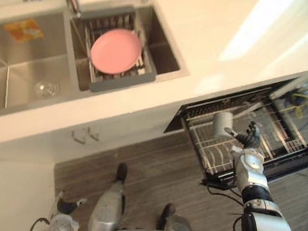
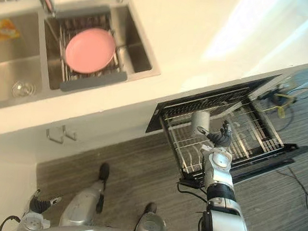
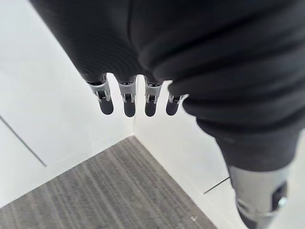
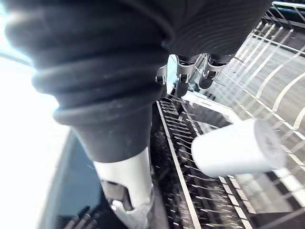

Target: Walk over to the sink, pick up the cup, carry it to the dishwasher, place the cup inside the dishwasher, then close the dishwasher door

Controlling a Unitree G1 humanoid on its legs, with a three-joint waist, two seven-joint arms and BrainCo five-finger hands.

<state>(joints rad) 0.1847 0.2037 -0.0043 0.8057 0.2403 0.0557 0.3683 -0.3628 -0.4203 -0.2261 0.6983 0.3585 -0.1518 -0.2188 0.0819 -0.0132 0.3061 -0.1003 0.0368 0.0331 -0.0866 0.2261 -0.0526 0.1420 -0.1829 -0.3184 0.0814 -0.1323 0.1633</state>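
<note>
A pale grey cup [image 1: 222,124] lies on its side on the pulled-out wire rack [image 1: 209,151] of the open dishwasher; the right wrist view shows the cup [image 4: 233,148] resting on the wires, free of any hold. My right hand [image 1: 249,137] hovers just beside it, over the rack, with its fingers [image 4: 181,87] straight and apart from the cup. The dishwasher door [image 1: 293,159] hangs open under the rack. Down by the floor at the lower left is my left hand [image 1: 67,205], its fingers [image 3: 125,102] relaxed and empty.
A double sink sits in the white counter [image 1: 212,35] at upper left. Its right basin holds a drying rack with a pink plate [image 1: 116,50]; a drain strainer sits in the left basin. Cabinet handles [image 1: 84,136] sit below the counter. Grey wood floor lies before the dishwasher.
</note>
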